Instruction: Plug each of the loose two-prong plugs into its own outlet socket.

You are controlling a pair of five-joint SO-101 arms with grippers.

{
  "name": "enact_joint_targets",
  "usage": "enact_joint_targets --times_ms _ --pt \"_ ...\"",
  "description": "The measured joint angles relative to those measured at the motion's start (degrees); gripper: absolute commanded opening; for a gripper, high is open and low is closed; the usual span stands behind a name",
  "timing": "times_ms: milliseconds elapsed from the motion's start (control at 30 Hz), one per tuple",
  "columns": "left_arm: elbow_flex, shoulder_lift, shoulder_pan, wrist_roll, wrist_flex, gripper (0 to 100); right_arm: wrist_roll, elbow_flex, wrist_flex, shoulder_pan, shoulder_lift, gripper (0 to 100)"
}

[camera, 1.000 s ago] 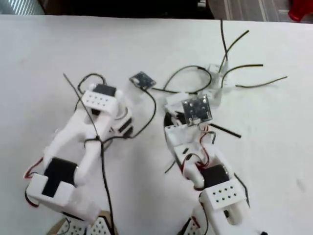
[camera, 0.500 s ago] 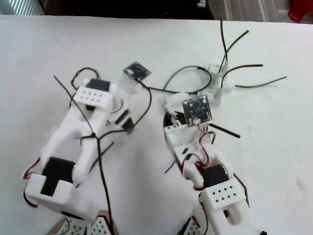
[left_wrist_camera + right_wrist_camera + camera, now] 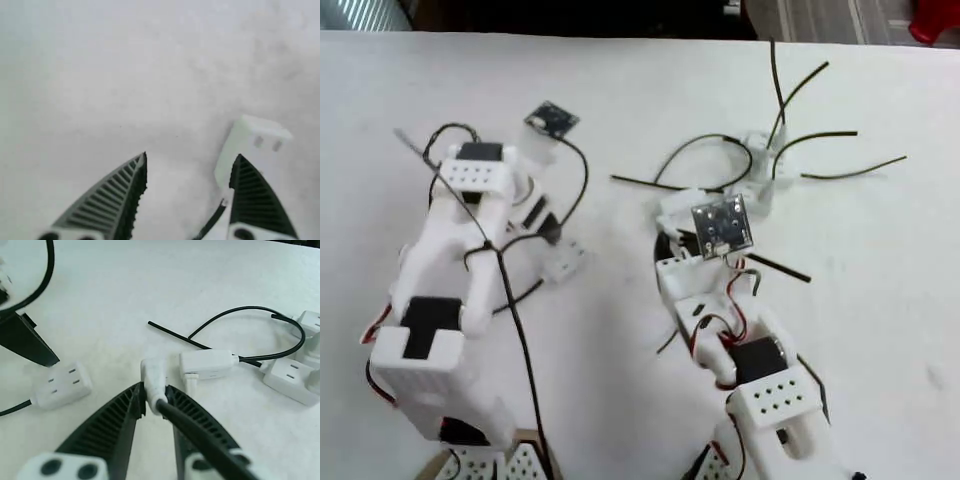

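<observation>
High view first: the white surface (image 3: pixel 620 90) carries both arms, the left arm (image 3: pixel 450 250) lying along the left side and the right arm (image 3: pixel 760 380) up the middle-right. At the far right sits a cluster of sockets (image 3: pixel 760 160), with loose black cords fanning out from it. Your left jaws stand open and empty, low over the surface. The lone socket (image 3: pixel 252 145) lies just beside one finger rather than between the two, and in the high view it rests just to the near right of that arm's tip. Your right jaws are closed on the plug (image 3: pixel 154 377), pinching its white body, with its black cord (image 3: pixel 200 435) trailing back over one finger. Just to the right of the held plug lies a second white cord end (image 3: pixel 207 363); you can't tell from here whether it is a plug or a socket. The lone socket is off to the plug's left with bare surface between them, and its twin slots (image 3: pixel 266 143) face up and look unblocked. By my reading you are at the carry-and-align step: one plug is gripped and it is not seated yet. The prongs of the held plug are hidden, so check which way they point before you commit. The next move calls for bringing the plug over a free socket, turning the wrist until both prongs meet both slots, and pressing straight in. The lone socket looks light and unanchored, so it will likely skid under the push. Consider closing your left jaws on it first to brace it.
</observation>
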Motion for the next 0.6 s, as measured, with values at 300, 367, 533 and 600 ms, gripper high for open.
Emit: enact_joint_targets --times_ms 300,367,533,600 --pt "-11.69 -1.32 5.19 4.22 17.05 27 0.00 0.00 0.00 0.09 0.00 1.7" --pt "-11.16 -1.32 6.33 4.22 17.32 27 0.00 0.00 0.00 0.00 0.00 1.7" --pt "-6.15 -1.32 7.74 4.22 16.53 30 0.00 0.00 0.00 0.00 0.00 1.7" --pt "-4.22 -1.32 7.65 4.22 15.47 30 0.00 0.00 0.00 0.00 0.00 1.7"
